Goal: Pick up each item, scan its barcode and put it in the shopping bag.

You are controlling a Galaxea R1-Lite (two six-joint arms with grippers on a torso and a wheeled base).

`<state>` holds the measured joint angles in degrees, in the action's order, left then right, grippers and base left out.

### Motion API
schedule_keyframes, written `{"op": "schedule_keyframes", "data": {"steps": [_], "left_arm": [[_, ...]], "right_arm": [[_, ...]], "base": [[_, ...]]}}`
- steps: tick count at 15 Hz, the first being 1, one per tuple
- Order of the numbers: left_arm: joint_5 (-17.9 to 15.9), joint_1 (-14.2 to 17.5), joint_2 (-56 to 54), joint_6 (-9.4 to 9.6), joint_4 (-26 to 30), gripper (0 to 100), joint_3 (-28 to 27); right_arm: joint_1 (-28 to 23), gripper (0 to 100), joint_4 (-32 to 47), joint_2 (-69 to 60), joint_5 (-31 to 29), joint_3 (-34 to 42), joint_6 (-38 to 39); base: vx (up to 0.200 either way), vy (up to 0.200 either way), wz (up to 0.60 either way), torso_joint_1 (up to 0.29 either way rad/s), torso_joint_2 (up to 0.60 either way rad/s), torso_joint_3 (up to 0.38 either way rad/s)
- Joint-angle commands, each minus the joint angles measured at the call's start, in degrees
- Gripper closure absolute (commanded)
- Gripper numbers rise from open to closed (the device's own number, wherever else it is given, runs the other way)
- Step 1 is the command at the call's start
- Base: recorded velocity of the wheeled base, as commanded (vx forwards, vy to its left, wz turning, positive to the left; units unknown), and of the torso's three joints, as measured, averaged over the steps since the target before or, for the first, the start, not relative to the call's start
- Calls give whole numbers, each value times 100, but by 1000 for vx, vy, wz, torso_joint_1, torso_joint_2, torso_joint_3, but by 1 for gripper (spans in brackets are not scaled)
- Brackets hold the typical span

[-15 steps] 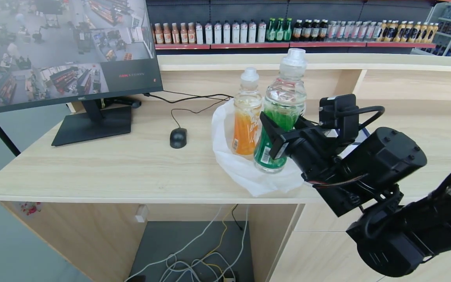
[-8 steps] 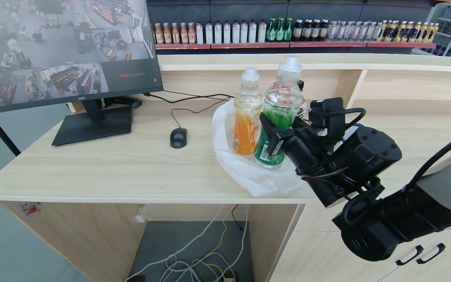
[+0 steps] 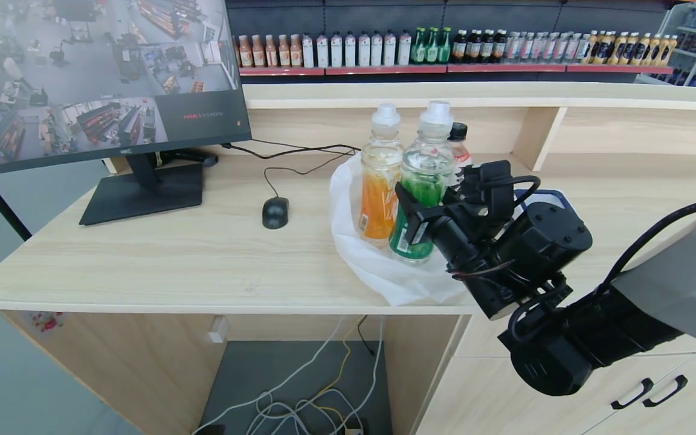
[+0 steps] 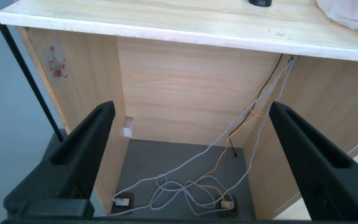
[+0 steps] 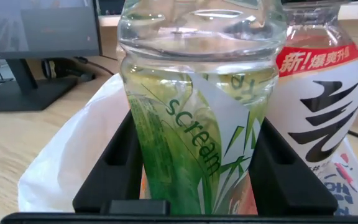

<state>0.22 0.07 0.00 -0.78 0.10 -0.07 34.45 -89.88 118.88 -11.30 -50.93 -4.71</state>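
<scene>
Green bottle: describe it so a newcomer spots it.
On the wooden counter, three bottles stand at a white shopping bag. The green bottle is the middle one, in the right end effector: green label, white cap, unlike the orange bottle and the black-capped bottle.

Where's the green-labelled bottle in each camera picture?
Head view: green-labelled bottle mid-frame, in the right hand, at the white bag.
Right wrist view: bottle at centre, gripped by that hand.
Left wrist view: aimed beneath the counter, below the bottle.
Shared landmark: the white bag, whose corner edges the left wrist view.
</scene>
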Motion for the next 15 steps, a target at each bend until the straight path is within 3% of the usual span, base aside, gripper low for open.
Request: {"op": "schedule_keyframes", "data": {"steps": [1,15], "left_arm": [[4,1,0,-1,-1,0,-1],[4,1,0,-10,-1,0,7]], "right_arm": [[-9,100,-12,109,-4,-4,-4],[-105,100,-12,285,-4,57,5]], "base": [[0,0,0,0,0,0],[0,0,0,0,0,0]]}}
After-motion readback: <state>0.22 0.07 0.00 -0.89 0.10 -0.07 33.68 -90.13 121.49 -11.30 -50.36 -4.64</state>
